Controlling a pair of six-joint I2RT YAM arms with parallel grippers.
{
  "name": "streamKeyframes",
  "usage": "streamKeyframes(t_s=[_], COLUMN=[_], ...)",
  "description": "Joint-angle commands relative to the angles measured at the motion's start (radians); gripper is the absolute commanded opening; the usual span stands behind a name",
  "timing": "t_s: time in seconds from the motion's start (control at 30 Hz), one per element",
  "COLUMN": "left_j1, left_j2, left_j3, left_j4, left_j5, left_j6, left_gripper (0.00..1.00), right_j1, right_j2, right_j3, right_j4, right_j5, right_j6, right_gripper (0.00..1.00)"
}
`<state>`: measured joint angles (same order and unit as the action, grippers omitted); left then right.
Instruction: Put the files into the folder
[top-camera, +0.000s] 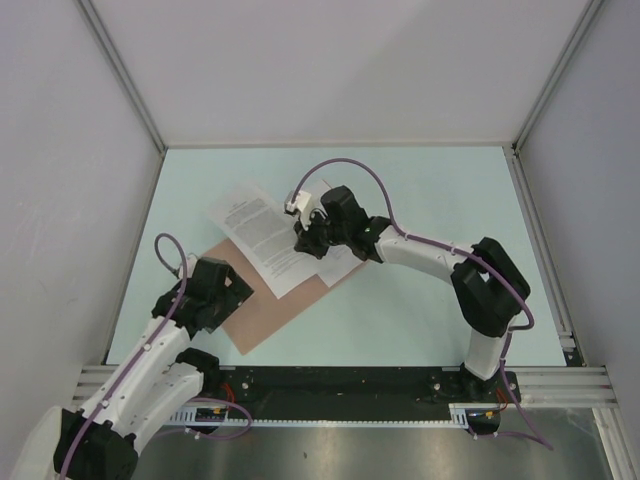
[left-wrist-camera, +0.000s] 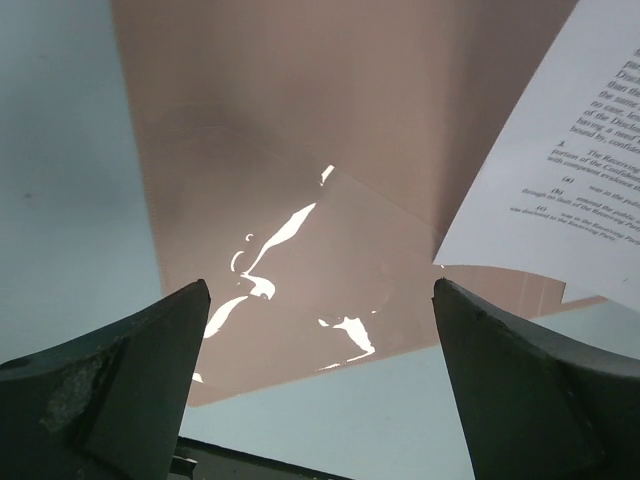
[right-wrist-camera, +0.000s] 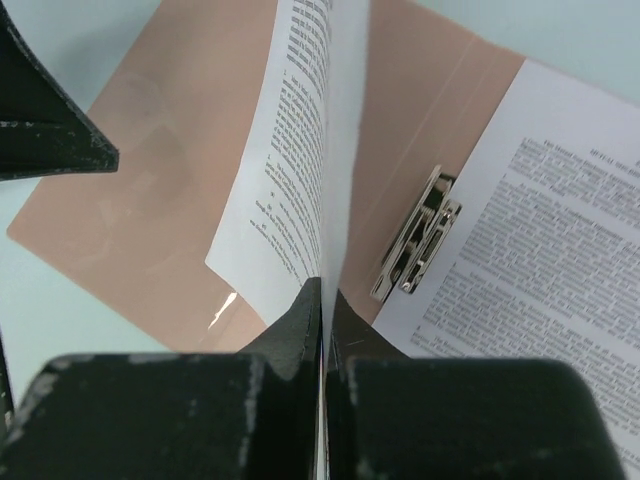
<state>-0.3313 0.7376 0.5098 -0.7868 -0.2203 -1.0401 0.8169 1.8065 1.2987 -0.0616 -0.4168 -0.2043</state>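
Note:
The salmon folder (top-camera: 275, 310) lies open on the table; it also shows in the left wrist view (left-wrist-camera: 300, 180) and the right wrist view (right-wrist-camera: 160, 160). My right gripper (top-camera: 308, 240) (right-wrist-camera: 324, 292) is shut on a printed sheet (right-wrist-camera: 300, 120) and holds it edge-up over the folder. That sheet (top-camera: 262, 232) spreads toward the far left. A second printed sheet (right-wrist-camera: 540, 250) lies on the folder's other half beside a metal clip (right-wrist-camera: 415, 240). My left gripper (top-camera: 215, 290) (left-wrist-camera: 320, 300) is open and empty above the folder's near-left edge. No plain white sheet shows.
The pale green table (top-camera: 440, 200) is walled by grey panels on three sides. A black rail (top-camera: 340, 385) runs along the near edge, where the arm bases sit. The right arm (top-camera: 480, 285) arches over the table's right half.

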Motion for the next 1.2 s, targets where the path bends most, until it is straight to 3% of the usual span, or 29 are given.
streamKeyframes(t_s=[0.0, 0.53, 1.17], left_j1=[0.006, 0.006, 0.006], left_j2=[-0.003, -0.006, -0.032], left_j3=[0.058, 0.013, 0.010], left_j4=[-0.072, -0.038, -0.045], left_j5=[-0.091, -0.067, -0.070], left_j6=[-0.074, -0.086, -0.084], left_gripper=[1.00, 1.00, 1.00], right_j1=[0.008, -0.005, -0.007], right_j2=[0.028, 0.045, 0.102], right_j3=[0.040, 0.074, 0.073], right_j4=[0.146, 0.114, 0.109], right_j5=[0.041, 0.010, -0.292], right_j6=[-0.046, -0.099, -0.004], right_gripper=[0.00, 0.00, 0.00])
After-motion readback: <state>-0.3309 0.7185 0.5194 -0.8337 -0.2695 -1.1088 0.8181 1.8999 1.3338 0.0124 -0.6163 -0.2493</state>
